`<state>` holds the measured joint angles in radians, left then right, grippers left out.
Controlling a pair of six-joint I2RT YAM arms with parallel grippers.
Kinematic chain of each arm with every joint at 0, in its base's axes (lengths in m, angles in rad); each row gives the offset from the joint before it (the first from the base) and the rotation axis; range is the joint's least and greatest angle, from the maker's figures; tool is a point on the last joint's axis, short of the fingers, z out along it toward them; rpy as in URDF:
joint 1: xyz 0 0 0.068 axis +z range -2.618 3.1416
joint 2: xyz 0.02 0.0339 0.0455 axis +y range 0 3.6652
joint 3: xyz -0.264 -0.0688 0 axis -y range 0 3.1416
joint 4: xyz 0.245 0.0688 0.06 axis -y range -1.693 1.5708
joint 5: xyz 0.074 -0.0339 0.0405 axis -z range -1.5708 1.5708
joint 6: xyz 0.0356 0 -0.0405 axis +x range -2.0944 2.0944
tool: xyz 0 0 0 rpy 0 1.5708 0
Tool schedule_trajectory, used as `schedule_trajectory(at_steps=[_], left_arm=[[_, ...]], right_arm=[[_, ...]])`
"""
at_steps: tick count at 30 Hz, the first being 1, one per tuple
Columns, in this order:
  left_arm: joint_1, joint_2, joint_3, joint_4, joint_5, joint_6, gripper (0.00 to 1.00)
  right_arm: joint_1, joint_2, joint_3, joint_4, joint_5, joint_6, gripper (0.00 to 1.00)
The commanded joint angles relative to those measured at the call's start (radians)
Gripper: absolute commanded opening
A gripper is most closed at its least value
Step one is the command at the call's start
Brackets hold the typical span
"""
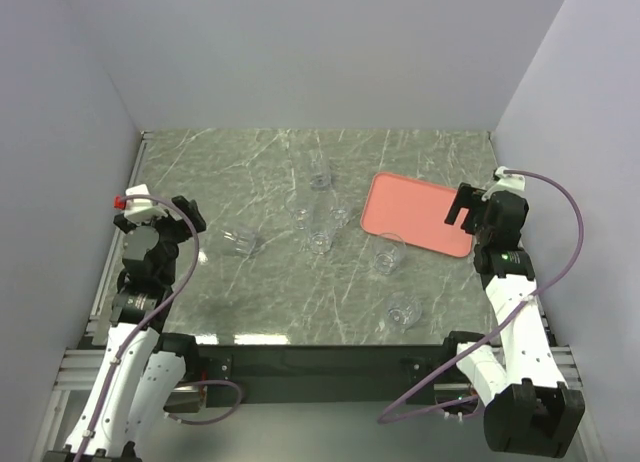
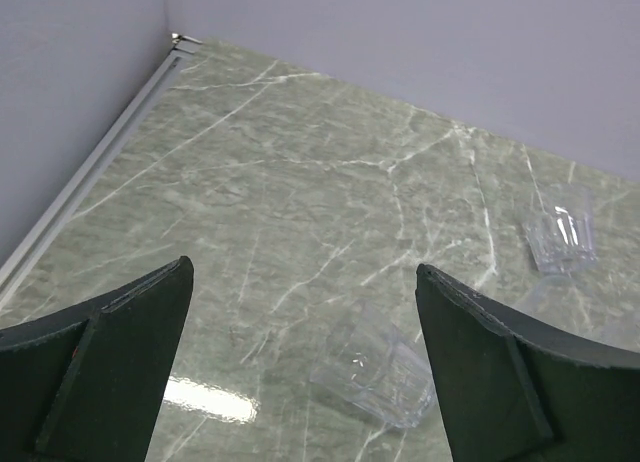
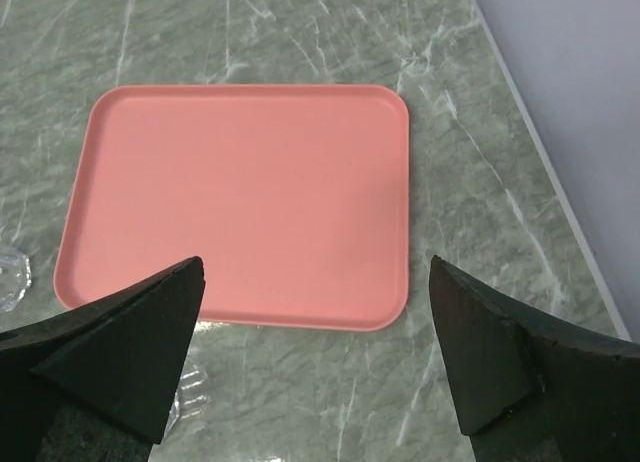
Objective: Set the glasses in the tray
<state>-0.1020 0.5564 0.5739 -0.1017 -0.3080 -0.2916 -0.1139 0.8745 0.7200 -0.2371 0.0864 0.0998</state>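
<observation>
left gripper [image 2: 302,272]: fingers spread wide, nothing between them, hanging above the green marble-look table [image 1: 200,162]. a tipped glass [image 2: 375,370] lies on its side just ahead of the gripper, closer to its right finger and touching neither finger. a second glass [image 2: 562,237] sits farther ahead and off to its right. right gripper [image 3: 315,267]: also wide open and holding nothing. the tray [image 3: 240,182] lies flat directly ahead of and below it, spanning the gap between the fingers. the rim of a third glass [image 3: 10,277] shows just past the tray's edge, to this gripper's left. overhead view: a loose cluster of glasses [image 1: 320,237] stands between the two grippers, well apart from both. a nearer glass [image 1: 403,309] sits left of and in front of the right gripper. every glass seen is on the table, off the tray.
</observation>
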Motion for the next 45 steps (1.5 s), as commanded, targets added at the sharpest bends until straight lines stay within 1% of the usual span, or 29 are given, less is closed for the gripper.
schedule_trajectory(at_steps=[1, 2, 3, 5, 6, 8, 9, 11, 12, 15, 17, 22, 27, 35, 37, 40, 41, 45], left_arm=[[-0.027, -0.036, -0.008, 0.023, 0.033, 0.029, 0.99], [-0.03, -0.038, -0.009, 0.03, 0.043, 0.032, 0.99], [-0.031, -0.041, -0.008, 0.03, 0.046, 0.031, 0.99], [-0.031, -0.039, 0.0, 0.02, 0.055, 0.031, 0.99], [-0.031, -0.044, 0.001, 0.016, 0.058, 0.029, 0.99], [-0.031, -0.053, 0.001, 0.014, 0.06, 0.031, 0.99], [-0.031, -0.064, -0.005, 0.02, 0.063, 0.031, 0.99], [-0.033, -0.073, -0.009, 0.026, 0.073, 0.034, 0.99], [-0.033, -0.075, -0.011, 0.03, 0.085, 0.034, 0.99], [-0.034, -0.072, -0.009, 0.03, 0.101, 0.032, 0.99], [-0.038, -0.072, -0.009, 0.03, 0.11, 0.031, 0.99], [-0.044, -0.084, -0.009, 0.033, 0.121, 0.032, 0.99], [-0.045, -0.093, -0.009, 0.031, 0.127, 0.032, 0.99], [-0.05, -0.102, -0.011, 0.028, 0.124, 0.034, 0.99], [-0.05, -0.104, -0.011, 0.03, 0.125, 0.034, 0.99], [-0.051, -0.101, -0.012, 0.03, 0.127, 0.034, 0.99], [-0.051, -0.101, -0.012, 0.031, 0.129, 0.035, 0.99], [-0.053, -0.099, -0.012, 0.033, 0.138, 0.034, 0.99]], right_arm=[[0.002, -0.011, 0.059, 0.019, -0.045, -0.038, 1.0], [0.003, -0.022, 0.058, 0.021, -0.083, -0.069, 1.0], [0.003, -0.04, 0.055, 0.027, -0.203, -0.16, 1.0], [0.019, -0.058, 0.033, 0.021, -0.353, -0.282, 1.0], [0.025, -0.072, 0.029, -0.008, -0.463, -0.395, 1.0], [0.037, -0.078, 0.03, -0.057, -0.511, -0.477, 1.0], [0.045, -0.071, 0.039, -0.12, -0.523, -0.524, 1.0], [0.045, -0.045, 0.085, -0.2, -0.576, -0.566, 1.0], [0.043, -0.005, 0.108, -0.281, -0.606, -0.599, 1.0], [0.042, 0.065, 0.179, -0.41, -0.681, -0.67, 1.0], [0.04, 0.077, 0.202, -0.438, -0.717, -0.686, 1.0], [0.04, 0.086, 0.229, -0.485, -0.711, -0.693, 1.0], [0.042, 0.141, 0.245, -0.533, -0.685, -0.701, 0.99], [0.042, 0.187, 0.216, -0.524, -0.654, -0.69, 0.98], [0.04, 0.198, 0.21, -0.541, -0.66, -0.703, 0.96], [0.042, 0.222, 0.207, -0.619, -0.691, -0.758, 0.91], [0.04, 0.227, 0.202, -0.64, -0.721, -0.805, 0.89], [0.057, 0.215, 0.164, -0.743, -0.749, -0.906, 0.86]])
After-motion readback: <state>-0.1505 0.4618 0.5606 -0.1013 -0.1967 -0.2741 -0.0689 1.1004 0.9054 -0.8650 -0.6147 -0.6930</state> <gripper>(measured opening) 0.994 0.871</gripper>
